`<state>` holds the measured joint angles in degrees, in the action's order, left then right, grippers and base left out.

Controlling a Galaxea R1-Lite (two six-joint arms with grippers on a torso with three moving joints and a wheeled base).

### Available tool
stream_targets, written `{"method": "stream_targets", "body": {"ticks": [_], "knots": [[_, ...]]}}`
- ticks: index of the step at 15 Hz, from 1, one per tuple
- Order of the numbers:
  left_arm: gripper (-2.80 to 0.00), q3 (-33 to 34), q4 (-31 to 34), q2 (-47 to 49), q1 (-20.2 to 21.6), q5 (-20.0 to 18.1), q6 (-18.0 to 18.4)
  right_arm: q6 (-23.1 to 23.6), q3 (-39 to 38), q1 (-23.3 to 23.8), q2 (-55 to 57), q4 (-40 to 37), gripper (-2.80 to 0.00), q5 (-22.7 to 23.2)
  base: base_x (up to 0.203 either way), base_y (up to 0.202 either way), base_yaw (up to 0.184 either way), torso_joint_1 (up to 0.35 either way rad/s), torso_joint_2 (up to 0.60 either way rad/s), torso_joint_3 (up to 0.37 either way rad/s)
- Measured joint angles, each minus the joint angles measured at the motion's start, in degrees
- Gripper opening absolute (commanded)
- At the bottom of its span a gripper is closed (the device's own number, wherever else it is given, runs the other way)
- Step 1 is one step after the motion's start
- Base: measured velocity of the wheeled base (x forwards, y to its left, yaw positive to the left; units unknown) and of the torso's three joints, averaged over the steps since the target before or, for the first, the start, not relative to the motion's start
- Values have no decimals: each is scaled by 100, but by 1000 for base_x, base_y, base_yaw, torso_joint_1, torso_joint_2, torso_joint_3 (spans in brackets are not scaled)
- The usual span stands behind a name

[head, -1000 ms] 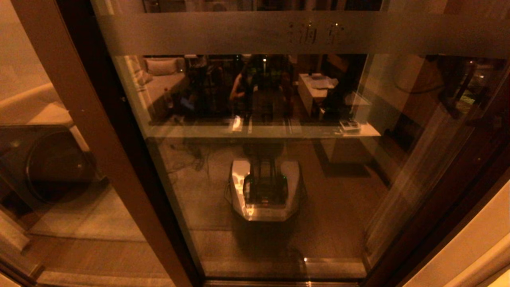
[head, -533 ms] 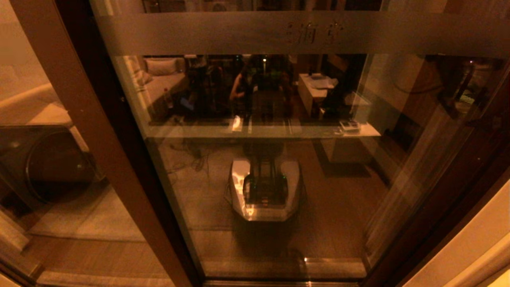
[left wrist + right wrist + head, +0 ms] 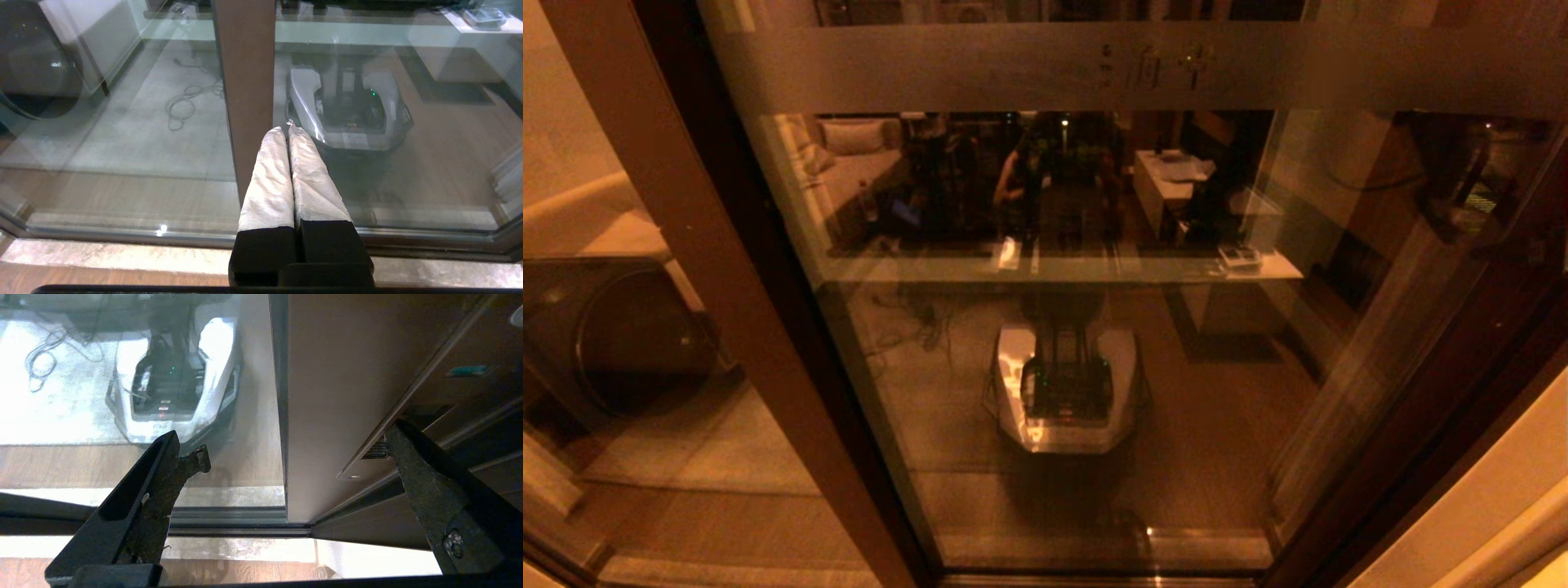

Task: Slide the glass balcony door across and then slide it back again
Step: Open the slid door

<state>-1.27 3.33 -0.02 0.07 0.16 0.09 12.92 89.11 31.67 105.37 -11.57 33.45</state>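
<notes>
The glass balcony door [image 3: 1094,343] fills the head view, with a frosted band [image 3: 1013,69] bearing faint characters along its top and dark brown stiles [image 3: 1454,392] at both sides. Only my right gripper's fingers just show there, at the far right edge. In the right wrist view my right gripper [image 3: 298,441] is open and straddles the door's right stile [image 3: 335,396]. One of its fingers [image 3: 425,477] has its tip at the slot handle [image 3: 369,453] in the stile's edge. In the left wrist view my left gripper [image 3: 286,128] is shut, empty, its white-wrapped tips close to a brown post [image 3: 245,73].
The unmoving panel's lighter brown post [image 3: 678,245] stands at the left, with a dark round-fronted machine [image 3: 621,327] behind its glass. The robot's base is mirrored in the glass [image 3: 1062,384]. A floor track [image 3: 204,526] runs under the door. A pale wall [image 3: 1503,506] is at the right.
The door has slid a little to the left: the frosted band's characters and its left end have shifted leftward across the head view.
</notes>
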Motion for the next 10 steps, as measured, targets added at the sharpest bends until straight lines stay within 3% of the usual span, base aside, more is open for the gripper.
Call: {"method": "stream_targets", "body": {"ticks": [10], "knots": [[-280, 0, -2, 0, -5, 0, -2, 33, -364, -210, -268, -25, 0, 39, 0, 0, 0, 0, 0, 0]]}}
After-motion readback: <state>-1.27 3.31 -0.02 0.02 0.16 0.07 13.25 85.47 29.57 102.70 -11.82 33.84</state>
